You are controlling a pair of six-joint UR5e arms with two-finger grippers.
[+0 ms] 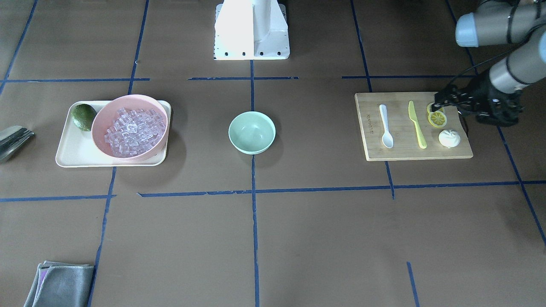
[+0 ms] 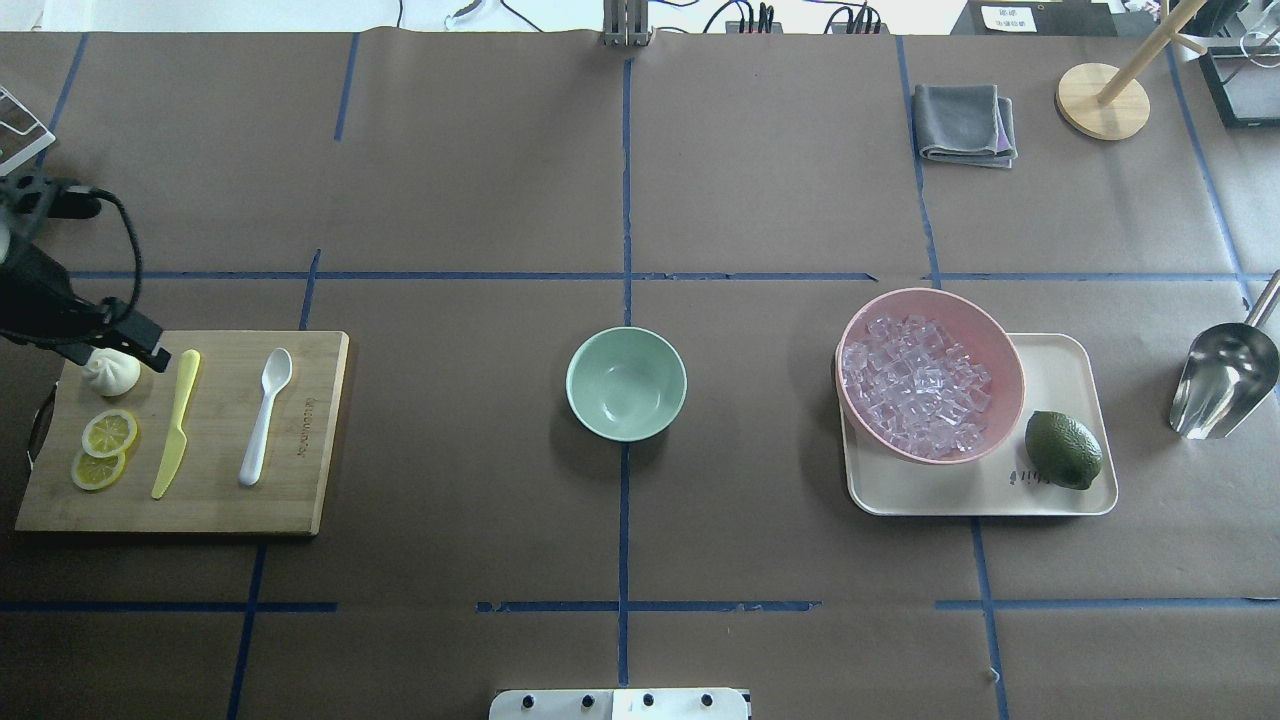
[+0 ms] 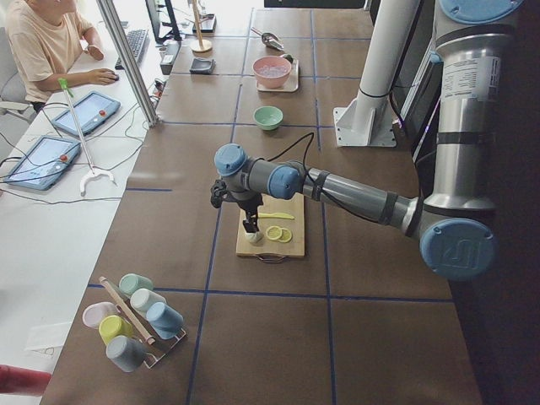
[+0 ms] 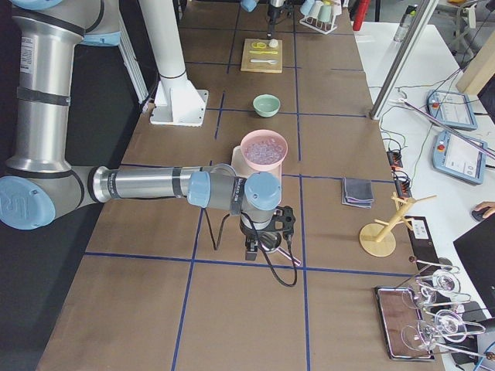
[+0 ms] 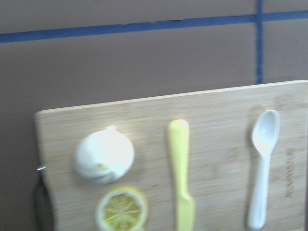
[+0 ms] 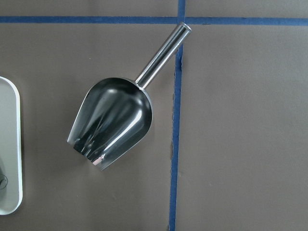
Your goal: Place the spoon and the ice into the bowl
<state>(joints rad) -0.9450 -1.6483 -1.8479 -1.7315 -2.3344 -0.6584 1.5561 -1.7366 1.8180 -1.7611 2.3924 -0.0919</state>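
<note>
The white spoon [image 2: 265, 415] lies on a wooden cutting board [image 2: 300, 480] at the table's left, and also shows in the left wrist view [image 5: 262, 159]. The mint-green bowl [image 2: 626, 383] stands empty at the table's middle. The ice [image 2: 915, 400] is a heap of clear cubes in a pink bowl [image 2: 1005, 355] on the right. My left gripper [image 2: 155, 355] hovers over the board's far left corner, by a white bun [image 2: 110, 372]; it is open. My right gripper [image 4: 251, 249] shows only in the exterior right view, above a metal scoop [image 2: 1225, 380]; it is open.
A yellow-green knife [image 2: 177, 420] and lemon slices [image 2: 108, 433] lie on the board left of the spoon. The pink bowl and a lime [image 2: 1063, 450] sit on a cream tray [image 2: 1070, 360]. A grey cloth [image 2: 965, 123] and a wooden stand [image 2: 1102, 100] are at the far right.
</note>
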